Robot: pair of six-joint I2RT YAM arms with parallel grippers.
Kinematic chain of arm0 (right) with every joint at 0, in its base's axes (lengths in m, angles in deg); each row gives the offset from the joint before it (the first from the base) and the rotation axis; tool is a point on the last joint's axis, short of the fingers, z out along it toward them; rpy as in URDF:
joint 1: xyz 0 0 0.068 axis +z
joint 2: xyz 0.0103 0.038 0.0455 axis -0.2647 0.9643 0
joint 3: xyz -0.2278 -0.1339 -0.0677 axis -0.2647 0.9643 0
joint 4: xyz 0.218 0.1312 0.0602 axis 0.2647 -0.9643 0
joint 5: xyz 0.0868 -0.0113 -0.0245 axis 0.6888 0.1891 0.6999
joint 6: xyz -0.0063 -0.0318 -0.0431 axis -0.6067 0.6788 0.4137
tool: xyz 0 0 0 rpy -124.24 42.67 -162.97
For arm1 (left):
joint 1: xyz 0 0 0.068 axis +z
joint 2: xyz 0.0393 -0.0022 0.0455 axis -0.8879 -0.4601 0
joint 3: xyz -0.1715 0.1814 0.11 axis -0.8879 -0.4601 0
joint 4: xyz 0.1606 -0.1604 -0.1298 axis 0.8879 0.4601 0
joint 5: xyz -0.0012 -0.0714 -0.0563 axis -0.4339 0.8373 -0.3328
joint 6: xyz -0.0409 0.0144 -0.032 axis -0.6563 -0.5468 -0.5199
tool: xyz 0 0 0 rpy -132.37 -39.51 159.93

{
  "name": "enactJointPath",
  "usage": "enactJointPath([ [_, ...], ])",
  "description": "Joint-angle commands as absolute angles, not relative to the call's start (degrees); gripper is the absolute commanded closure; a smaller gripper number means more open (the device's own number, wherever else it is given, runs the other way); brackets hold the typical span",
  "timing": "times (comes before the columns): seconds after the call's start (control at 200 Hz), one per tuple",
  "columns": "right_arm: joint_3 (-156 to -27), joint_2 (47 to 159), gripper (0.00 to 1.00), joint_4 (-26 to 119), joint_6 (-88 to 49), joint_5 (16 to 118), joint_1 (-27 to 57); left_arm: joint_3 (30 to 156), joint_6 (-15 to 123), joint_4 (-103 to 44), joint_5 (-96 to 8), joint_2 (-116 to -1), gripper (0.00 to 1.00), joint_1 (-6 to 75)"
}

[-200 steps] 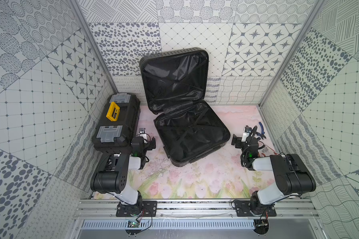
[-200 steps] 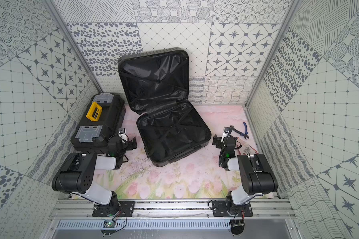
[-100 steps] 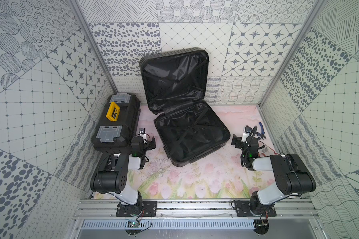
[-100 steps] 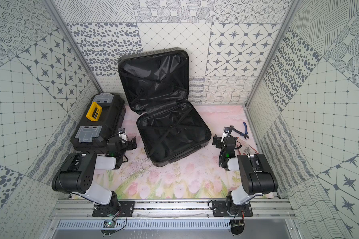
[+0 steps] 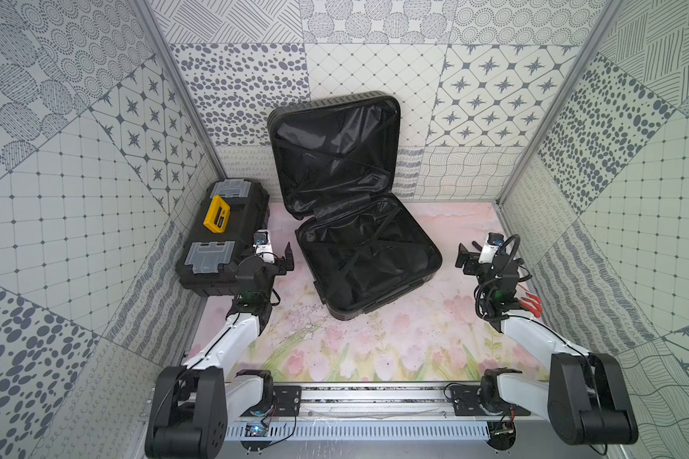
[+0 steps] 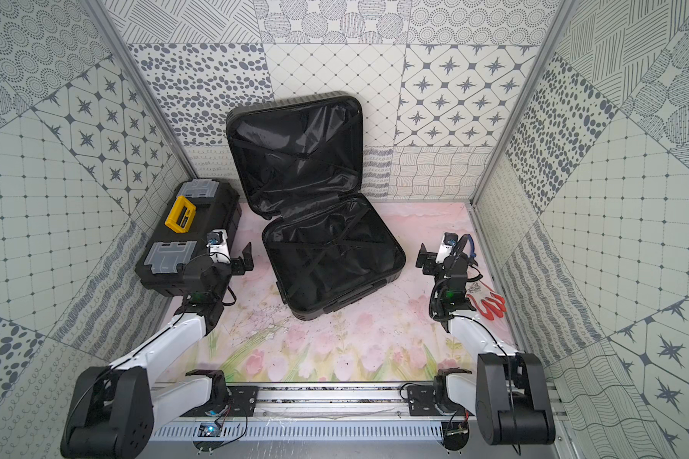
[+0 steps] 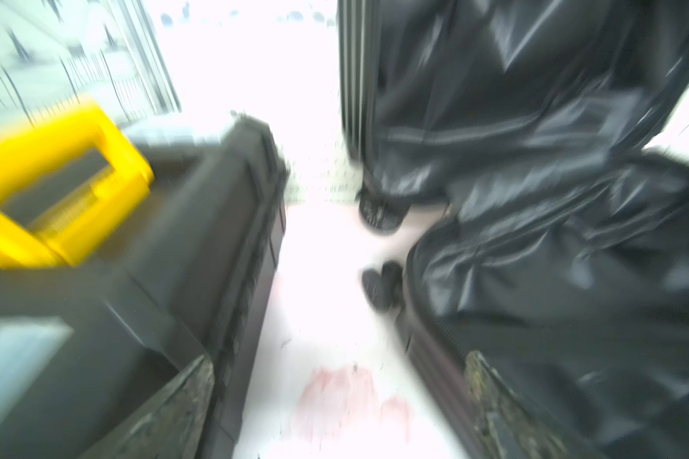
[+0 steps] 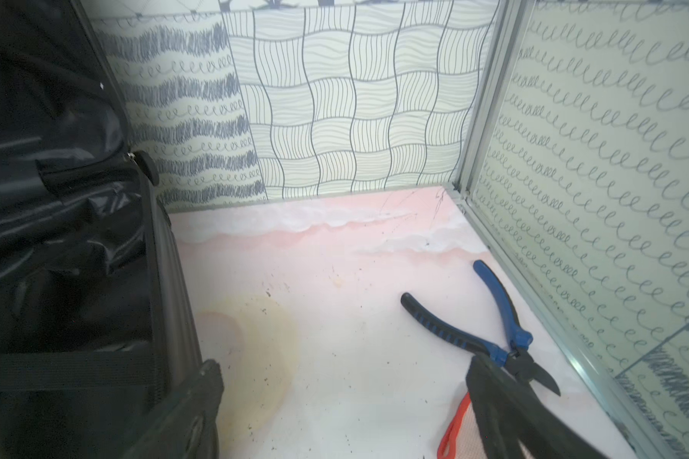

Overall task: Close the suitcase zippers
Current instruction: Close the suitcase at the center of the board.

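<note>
No text, brand, number or sign can be read in any view. The yellow handle point(image 5: 217, 215) of the black toolbox point(image 5: 242, 217) carries faint marks. They are too small to make out in both top views and blurred in the left wrist view.
</note>
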State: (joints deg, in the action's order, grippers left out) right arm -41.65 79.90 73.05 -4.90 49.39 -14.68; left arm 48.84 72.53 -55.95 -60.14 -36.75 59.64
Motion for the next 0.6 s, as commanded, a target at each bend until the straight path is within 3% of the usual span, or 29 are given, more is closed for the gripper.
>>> enactJointPath([
  [0.0, -45.26, 74.42, 0.02, 61.96, -3.70, 56.96, -15.09, 58.99, 69.87, -25.35, -58.77, -27.69, 0.01, 59.44],
  [0.23, -53.78, 67.95, 0.02, 43.66, -9.37, 63.06, -12.97, 81.60, 67.89, -2.15, -52.94, -29.67, 0.01, 59.48],
  [0.595, -69.79, 75.24, 0.02, 23.20, -15.32, 57.77, 2.89, 105.74, 72.62, 1.79, -51.57, -48.59, 0.03, 59.94],
])
